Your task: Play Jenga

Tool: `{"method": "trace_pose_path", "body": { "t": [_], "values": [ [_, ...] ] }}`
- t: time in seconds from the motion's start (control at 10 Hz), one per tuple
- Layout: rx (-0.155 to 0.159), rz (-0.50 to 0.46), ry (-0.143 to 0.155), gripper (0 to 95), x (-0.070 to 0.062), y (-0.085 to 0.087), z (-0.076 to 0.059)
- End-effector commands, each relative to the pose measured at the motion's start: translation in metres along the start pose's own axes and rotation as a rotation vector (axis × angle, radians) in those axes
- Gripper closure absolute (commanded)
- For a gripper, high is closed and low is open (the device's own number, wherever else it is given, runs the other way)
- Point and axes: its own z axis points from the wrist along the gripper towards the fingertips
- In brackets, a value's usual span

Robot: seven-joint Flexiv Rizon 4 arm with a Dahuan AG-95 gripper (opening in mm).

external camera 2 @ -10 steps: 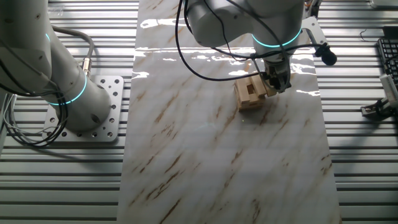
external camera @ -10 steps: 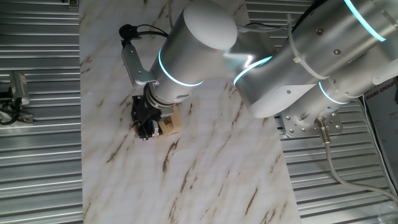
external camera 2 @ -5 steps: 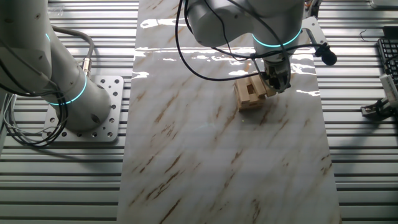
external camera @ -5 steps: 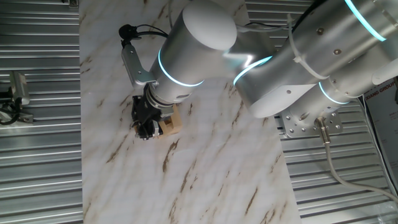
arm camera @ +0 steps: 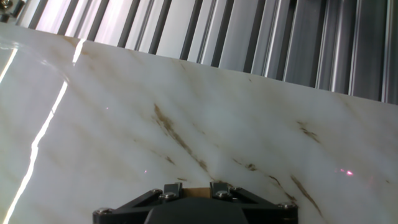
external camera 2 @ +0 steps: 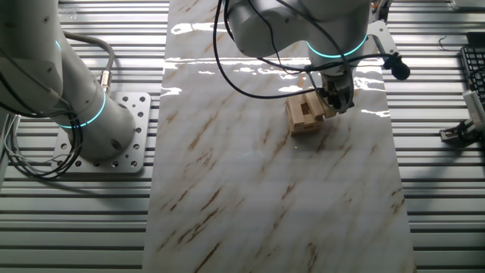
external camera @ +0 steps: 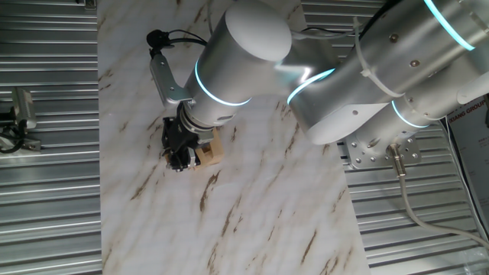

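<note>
The Jenga stack (external camera: pixel 211 153) is a small, low pile of light tan wooden blocks on the marble tabletop; it also shows in the other fixed view (external camera 2: pixel 301 115). My black gripper (external camera: pixel 180 150) is down at the stack's side, right against it (external camera 2: pixel 336 98). In the hand view the gripper (arm camera: pixel 196 188) sits at the bottom edge. A tan block (arm camera: pixel 196 192) fills the gap between its two fingers (arm camera: pixel 172 188), so the jaws stand shut on it. The arm hides most of the stack in the first fixed view.
The marble-patterned board (external camera 2: pixel 265 189) lies on a ribbed metal table (external camera 2: pixel 76 220). The arm's base plate (external camera 2: pixel 114 144) stands left of the board. A black cable and camera mount (external camera: pixel 159 38) hang off the wrist. A keyboard edge (external camera 2: pixel 474 76) is at the far right.
</note>
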Motion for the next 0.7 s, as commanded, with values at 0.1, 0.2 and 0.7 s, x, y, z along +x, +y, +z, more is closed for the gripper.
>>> {"method": "trace_pose_path", "body": {
  "t": [0.1, 0.2, 0.7],
  "values": [
    [0.0, 0.0, 0.001, 95.0, 0.0001, -0.0001, 0.0003],
    [0.0, 0.0, 0.001, 95.0, 0.0008, -0.0001, 0.0001],
    [0.001, 0.0, 0.006, 95.0, 0.0045, -0.0002, -0.0009]
  ]
}}
